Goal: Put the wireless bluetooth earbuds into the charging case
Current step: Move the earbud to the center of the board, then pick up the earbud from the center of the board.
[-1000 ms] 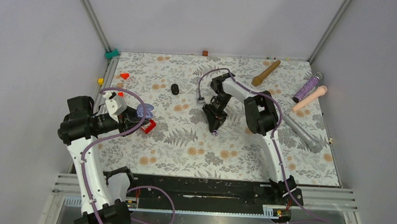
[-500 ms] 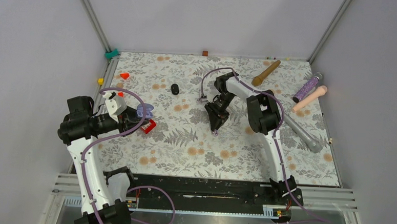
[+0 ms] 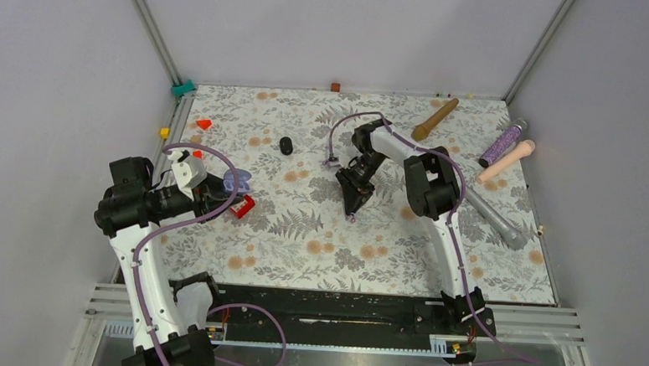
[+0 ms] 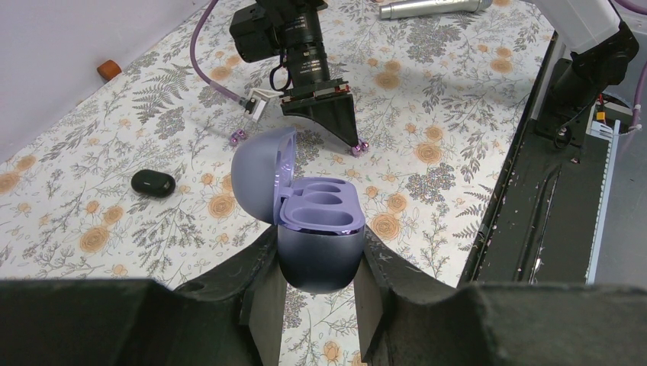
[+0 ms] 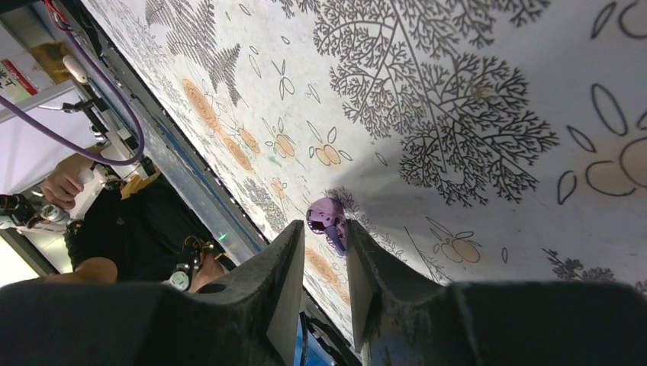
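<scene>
While its lid gapes, charging case (image 4: 319,248): both wells empty;
left gripper (image 4: 317,267): clenched on charging case;
right gripper (image 5: 324,232): tips flank purple earbud (image 5: 326,217); grasp unclear

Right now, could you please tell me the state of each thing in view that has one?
Charging case: lid open, both wells empty.
Left gripper: jaws shut on the charging case.
Right gripper: jaws slightly apart around a purple earbud on the mat, grip unclear.
Second purple earbud: lying loose on the mat.
</scene>
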Motion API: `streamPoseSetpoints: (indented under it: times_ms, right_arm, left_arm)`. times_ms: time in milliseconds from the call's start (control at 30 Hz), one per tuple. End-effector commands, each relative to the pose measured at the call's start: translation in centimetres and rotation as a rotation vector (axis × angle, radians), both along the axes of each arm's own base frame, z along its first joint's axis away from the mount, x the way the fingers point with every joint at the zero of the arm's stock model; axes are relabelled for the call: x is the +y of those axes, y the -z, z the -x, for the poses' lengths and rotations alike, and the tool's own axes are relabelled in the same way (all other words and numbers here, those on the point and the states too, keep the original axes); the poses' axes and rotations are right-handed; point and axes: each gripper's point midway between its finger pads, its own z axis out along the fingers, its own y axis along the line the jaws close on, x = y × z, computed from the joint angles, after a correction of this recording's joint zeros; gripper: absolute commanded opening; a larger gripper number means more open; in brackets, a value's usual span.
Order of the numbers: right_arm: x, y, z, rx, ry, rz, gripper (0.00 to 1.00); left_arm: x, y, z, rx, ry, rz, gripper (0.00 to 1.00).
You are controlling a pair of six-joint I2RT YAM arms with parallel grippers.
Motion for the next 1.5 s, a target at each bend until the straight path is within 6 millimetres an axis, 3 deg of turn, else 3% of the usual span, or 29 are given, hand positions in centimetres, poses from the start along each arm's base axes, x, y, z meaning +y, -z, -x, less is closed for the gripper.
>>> streamPoseSetpoints:
  times_ms: [0,400,833,1467]
  right_arm:
    - [0.3,-3.1,0.0,-0.021,0.004,-0.079,0.34]
    - [-0.4,-2.9,0.4,0.002,-0.008,-0.08,0.38]
    - [-0.7,-2.5,0.8,0.009,-0.02,-0.079,0.35]
    - [-0.6,-3.7,1.2,0.037,-0.008,-0.147,0.4]
  left_arm:
    - [-0.4,-1.0,0.2,-0.061,0.023,0.026,0.0]
    - [-0.4,-1.0,0.2,-0.062,0.022,0.027,0.0]
    - [-0.3,-1.0,0.2,-0.061,0.019,0.026,0.0]
    - [-0.3,-1.0,0.2,-0.064,0.014,0.027,0.0]
